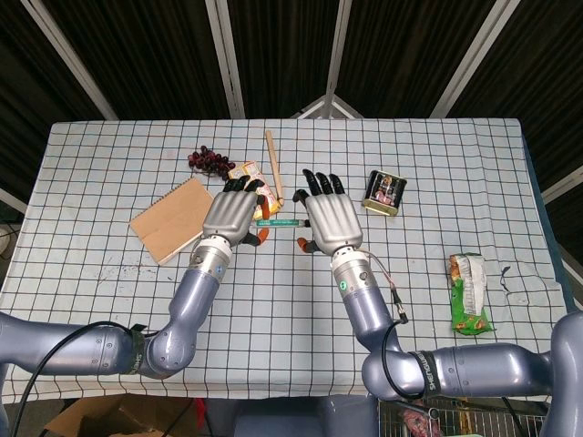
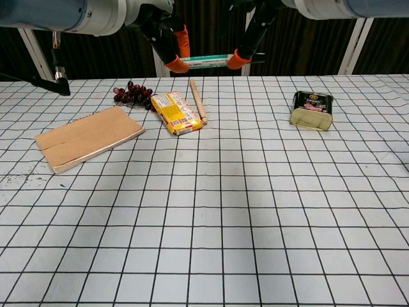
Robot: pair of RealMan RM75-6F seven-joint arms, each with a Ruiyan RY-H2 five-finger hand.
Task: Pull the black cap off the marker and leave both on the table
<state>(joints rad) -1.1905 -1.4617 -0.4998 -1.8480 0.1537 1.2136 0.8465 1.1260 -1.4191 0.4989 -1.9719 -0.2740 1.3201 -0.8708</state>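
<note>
My left hand (image 1: 232, 214) holds the green-and-white marker (image 1: 278, 222) by its barrel, level above the table. In the chest view the marker (image 2: 204, 60) runs rightward from the left hand (image 2: 167, 35). My right hand (image 1: 330, 218) hovers over the marker's right end with its fingers stretched out and apart. The black cap is partly hidden by that hand. In the chest view the orange tip of the right hand's (image 2: 252, 29) thumb sits in front of the cap end. No closed grip on the cap shows.
A brown notebook (image 2: 89, 137) lies at the left. Grapes (image 2: 131, 94), a yellow snack pack (image 2: 179, 112) and a wooden stick (image 2: 198, 101) sit behind it. A tin (image 2: 312, 110) stands at the right, and a green snack bag (image 1: 467, 291) lies near the right edge.
</note>
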